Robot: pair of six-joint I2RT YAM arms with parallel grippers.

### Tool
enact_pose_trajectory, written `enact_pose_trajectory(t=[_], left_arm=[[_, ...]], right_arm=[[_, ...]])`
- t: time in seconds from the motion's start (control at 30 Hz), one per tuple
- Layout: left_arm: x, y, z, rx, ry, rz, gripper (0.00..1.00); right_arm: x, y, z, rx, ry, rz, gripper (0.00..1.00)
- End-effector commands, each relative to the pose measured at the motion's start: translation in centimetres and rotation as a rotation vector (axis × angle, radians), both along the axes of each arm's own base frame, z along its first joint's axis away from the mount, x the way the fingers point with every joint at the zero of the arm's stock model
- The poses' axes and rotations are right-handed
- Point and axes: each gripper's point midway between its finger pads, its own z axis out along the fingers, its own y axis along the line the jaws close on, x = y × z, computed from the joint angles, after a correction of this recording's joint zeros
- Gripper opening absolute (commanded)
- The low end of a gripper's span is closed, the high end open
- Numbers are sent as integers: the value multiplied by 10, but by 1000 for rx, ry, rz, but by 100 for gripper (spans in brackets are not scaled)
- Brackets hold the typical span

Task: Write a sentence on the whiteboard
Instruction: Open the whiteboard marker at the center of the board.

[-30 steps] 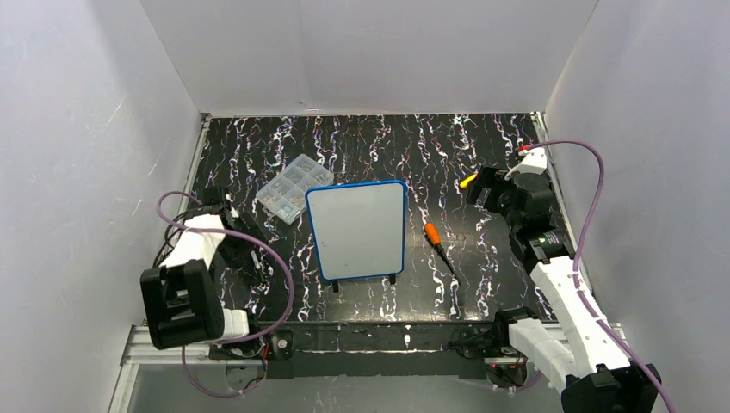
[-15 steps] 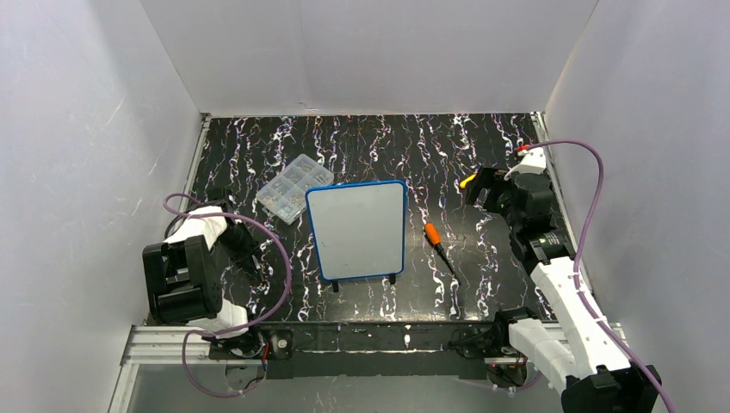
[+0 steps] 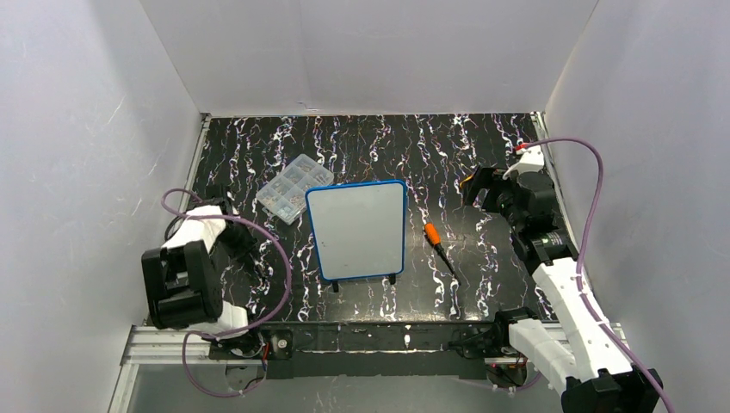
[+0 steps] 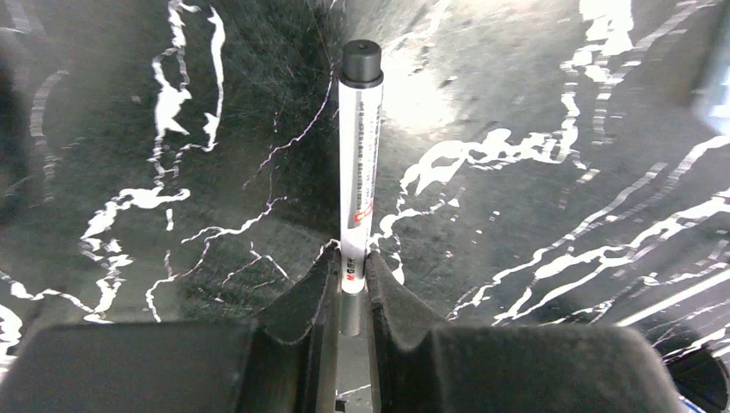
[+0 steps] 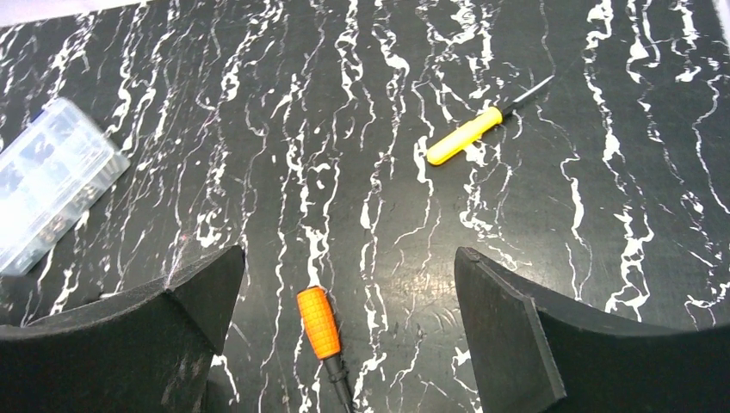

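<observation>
Marbled black table [image 3: 370, 146] holds whiteboard [image 3: 357, 228] centre, compartment box [image 3: 293, 188] upper left, orange-handled screwdriver [image 3: 439, 249] right, yellow-handled screwdriver [image 5: 482, 123] farther right

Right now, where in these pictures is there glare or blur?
Left wrist view: strong glare on the table beside the marker, right edge blurred. Right wrist view: sharp, only the clear box is slightly soft. Top view: even light, no glare on the whiteboard.

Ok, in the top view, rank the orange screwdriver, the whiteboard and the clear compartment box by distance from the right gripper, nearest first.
1. orange screwdriver, just left of the right gripper, toward the arms.
2. whiteboard, mid-table.
3. clear compartment box, past the whiteboard's far-left corner.
</observation>
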Motion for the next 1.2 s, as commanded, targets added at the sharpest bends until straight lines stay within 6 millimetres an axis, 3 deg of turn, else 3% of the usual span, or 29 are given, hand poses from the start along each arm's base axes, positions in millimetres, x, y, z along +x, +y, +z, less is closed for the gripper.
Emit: enact_pose_trajectory(t=[0.0, 0.13, 0.23, 0.3, 0.37, 0.47, 0.53, 0.67, 0.77, 0.9, 1.0, 1.17], left_arm=[[21, 14, 51, 105, -242, -10, 0], [48, 18, 127, 181, -529, -46, 0], [72, 4, 206, 214, -792, -161, 0], [83, -20, 269, 209, -962, -303, 0], [84, -59, 315, 178, -1080, -511, 0], [69, -118, 365, 100, -1235, -772, 0], [56, -147, 388, 11, -1300, -876, 0], [22, -202, 404, -212, -1349, -1131, 0], [-1, -229, 405, -311, -1352, -1253, 0], [-13, -251, 403, -442, -1295, -1286, 0], [-16, -260, 397, -502, -1244, -1265, 0], [-18, -264, 384, -544, -1192, -1248, 0]], right_arm=[[-4, 13, 42, 10, -76, 95, 100], [-10, 30, 72, 38, -94, 196, 100], [-14, 50, 98, 97, -106, 299, 100], [-17, 67, 112, 152, -113, 383, 100], [-20, 82, 130, 206, -139, 467, 100], [-29, 103, 154, 270, -167, 602, 100], [-34, 113, 167, 303, -170, 680, 100], [-40, 130, 189, 357, -149, 807, 100], [-41, 144, 198, 373, -140, 859, 98], [-55, 184, 213, 359, -169, 955, 94], [-81, 226, 224, 368, -206, 1083, 88], [-94, 250, 233, 423, -271, 1143, 78]])
